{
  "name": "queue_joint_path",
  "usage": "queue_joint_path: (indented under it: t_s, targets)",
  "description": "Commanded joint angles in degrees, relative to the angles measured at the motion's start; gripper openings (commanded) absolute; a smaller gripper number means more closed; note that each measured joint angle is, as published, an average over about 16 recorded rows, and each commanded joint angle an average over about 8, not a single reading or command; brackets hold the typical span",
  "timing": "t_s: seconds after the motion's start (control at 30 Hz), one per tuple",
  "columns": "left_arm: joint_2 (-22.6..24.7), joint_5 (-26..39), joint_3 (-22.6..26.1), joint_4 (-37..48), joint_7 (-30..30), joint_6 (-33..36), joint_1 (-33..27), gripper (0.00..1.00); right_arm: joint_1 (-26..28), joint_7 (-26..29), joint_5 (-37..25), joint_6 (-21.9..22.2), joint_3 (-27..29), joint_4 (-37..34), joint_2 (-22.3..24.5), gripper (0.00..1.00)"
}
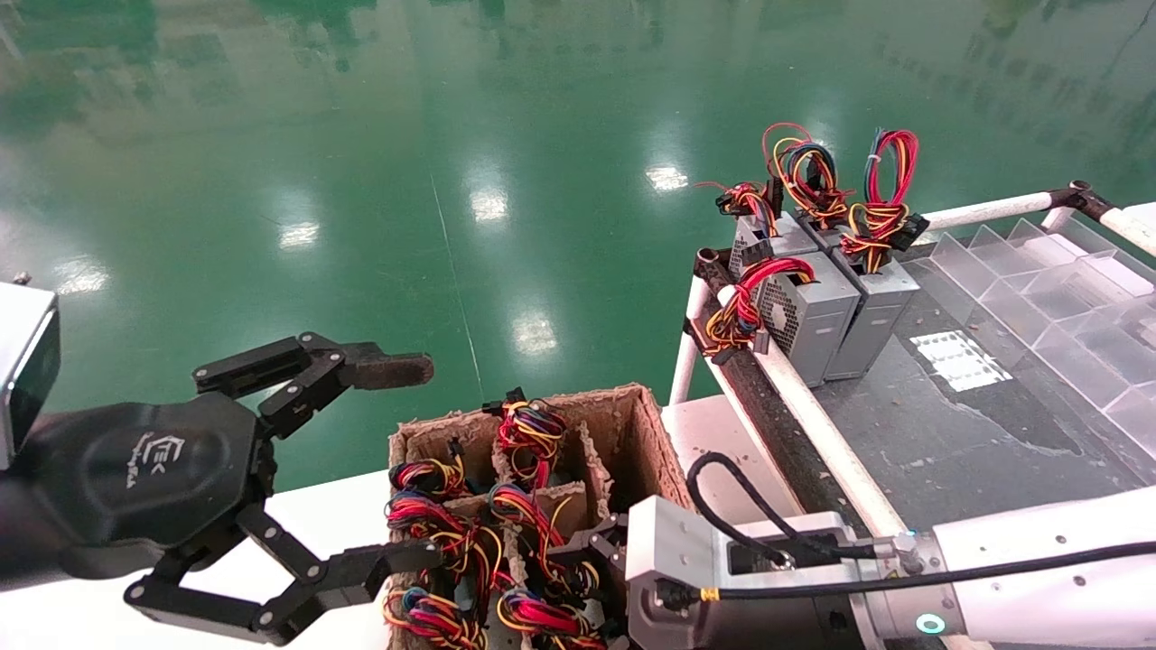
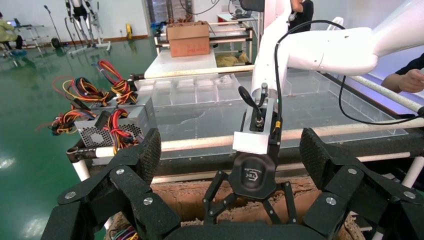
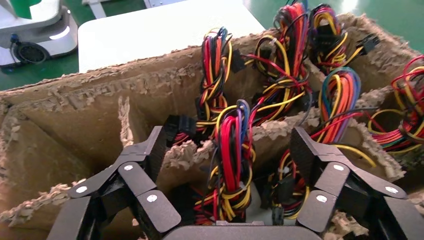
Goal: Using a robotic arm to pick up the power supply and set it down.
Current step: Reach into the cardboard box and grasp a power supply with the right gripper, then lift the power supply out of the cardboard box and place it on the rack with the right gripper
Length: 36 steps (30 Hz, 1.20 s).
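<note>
Right claw [image 3: 227, 165] hangs wide open, empty, straddling the power supply [image 3: 232, 155] upright in the divided carton [image 1: 646, 424] at 6 o'clock. You should descend squarely, clearing wires. Left claw [image 1: 379, 460] idles open.

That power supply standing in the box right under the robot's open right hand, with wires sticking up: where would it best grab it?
Probably from straight above, since the cardboard box walls it in on every side. The right gripper hangs open over it, fingers either side of the upright wire bundle. Better they reach past the floppy wires to the power supply casing's flat sides, barely visible below.
</note>
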Motion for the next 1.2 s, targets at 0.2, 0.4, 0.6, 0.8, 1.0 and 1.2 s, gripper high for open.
queue_joint_path:
  t_s: [0.2,0.4,0.6,0.8,1.0,1.2]
  targets:
    - [0.00,0.00,0.00,0.00,0.00,0.00,0.00,1.00,-0.87,-0.69,-0.43,1.09,0.01,0.21,-0.24,0.00]
    - [0.00,0.00,0.00,0.00,0.00,0.00,0.00,1.00,-1.29,-1.22,-0.65,1.69,0.01,-0.81,-0.55,0.00]
    - [0.00,0.00,0.00,0.00,0.00,0.00,0.00,1.00,-1.54,-2.08,-0.35,2.04,0.28,-1.82,-0.75,0.00]
    - [0.00,0.00,0.01,0.00,0.00,0.00,0.00,1.00,-1.82,-2.89,0.08,2.17,0.59,-2.22,-0.76,0.00]
    - [0.00,-0.01,0.01,0.00,0.00,0.00,0.00,1.00,-2.20,-3.36,0.69,2.13,0.93,-2.40,-0.55,0.00]
    - [0.00,-0.01,0.01,0.00,0.00,0.00,0.00,1.00,-2.93,-4.25,3.23,2.11,2.82,-1.18,1.28,0.00]
